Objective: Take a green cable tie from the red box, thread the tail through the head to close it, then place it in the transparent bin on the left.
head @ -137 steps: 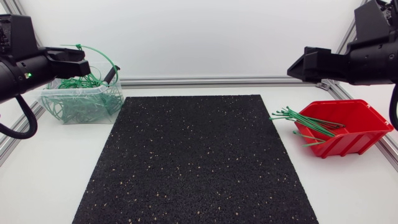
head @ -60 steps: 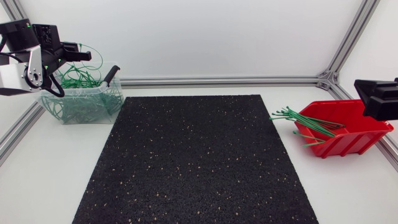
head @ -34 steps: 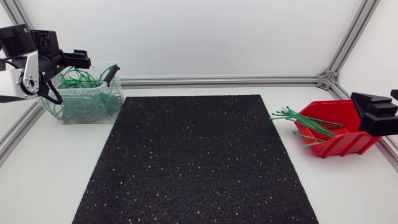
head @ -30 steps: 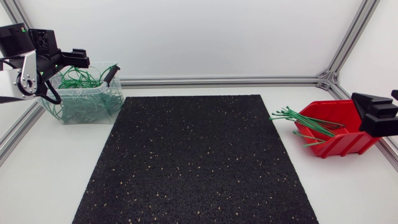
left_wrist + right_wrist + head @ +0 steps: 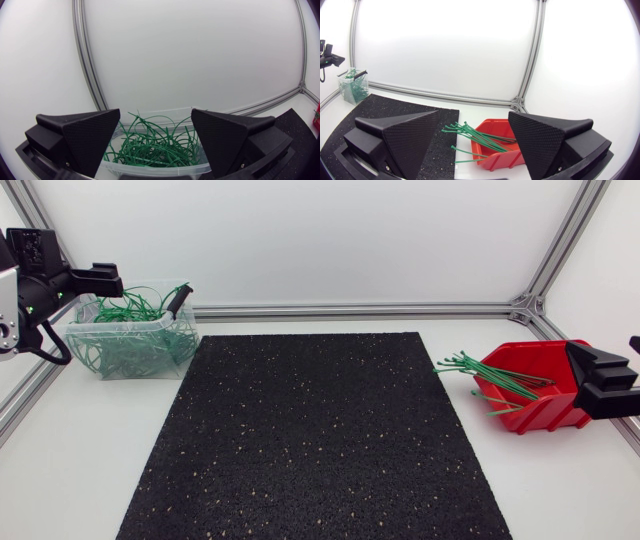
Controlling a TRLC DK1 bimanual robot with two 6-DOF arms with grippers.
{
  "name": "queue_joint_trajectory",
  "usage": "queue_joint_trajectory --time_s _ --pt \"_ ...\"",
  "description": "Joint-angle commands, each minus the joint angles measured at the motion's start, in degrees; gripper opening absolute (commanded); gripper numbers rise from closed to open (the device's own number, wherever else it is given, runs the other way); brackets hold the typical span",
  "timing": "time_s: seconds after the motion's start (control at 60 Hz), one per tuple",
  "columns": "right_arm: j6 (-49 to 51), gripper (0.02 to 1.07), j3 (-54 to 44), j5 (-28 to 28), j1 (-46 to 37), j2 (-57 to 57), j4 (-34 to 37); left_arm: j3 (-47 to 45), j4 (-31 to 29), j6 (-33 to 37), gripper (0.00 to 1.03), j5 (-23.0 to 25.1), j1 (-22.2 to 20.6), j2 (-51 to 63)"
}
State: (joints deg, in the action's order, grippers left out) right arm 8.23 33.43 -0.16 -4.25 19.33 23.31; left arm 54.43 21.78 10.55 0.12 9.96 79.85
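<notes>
bright, even light, soft shadows, seemingly from overhead.

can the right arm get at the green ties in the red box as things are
Probably yes. The right claw is open and empty, close by the red box. The green ties lie loose with heads poking over its open front, and nothing covers them.

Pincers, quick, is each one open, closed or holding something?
Left pincer: open, holding nothing.
Right pincer: open, holding nothing.
</notes>
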Motion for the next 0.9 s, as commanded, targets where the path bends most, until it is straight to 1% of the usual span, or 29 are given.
queue_joint_trajectory --time_s 0.0,0.167,0.35,0.683,0.767,0.883 --pt "1.4 1.02 -2.5 0.1 -0.4 -2.1 -1.2 -3.5 -1.5 -0.4 1.0 0.5 -0.5 -2.1" --pt "1.2 1.02 -5.1 0.3 -0.4 -5.0 -2.0 -10.4 -3.0 -1.6 1.0 0.6 -2.2 -8.3" --pt "-0.7 1.02 -10.7 0.2 0.6 -7.9 -6.3 -16.5 -4.6 -2.3 1.0 0.7 -4.1 -14.9" --pt "-4.1 1.02 -20.9 0.2 2.2 -13.0 -13.9 -24.9 -5.9 -4.0 1.0 3.6 -3.6 -25.4" --pt "-5.0 1.02 -23.7 0.2 2.7 -14.4 -16.0 -27.5 -6.0 -4.5 1.0 3.6 -3.9 -29.2" --pt "-6.1 1.02 -27.2 0.2 3.2 -16.2 -18.6 -30.2 -7.5 -5.0 1.0 3.7 -4.2 -33.9"
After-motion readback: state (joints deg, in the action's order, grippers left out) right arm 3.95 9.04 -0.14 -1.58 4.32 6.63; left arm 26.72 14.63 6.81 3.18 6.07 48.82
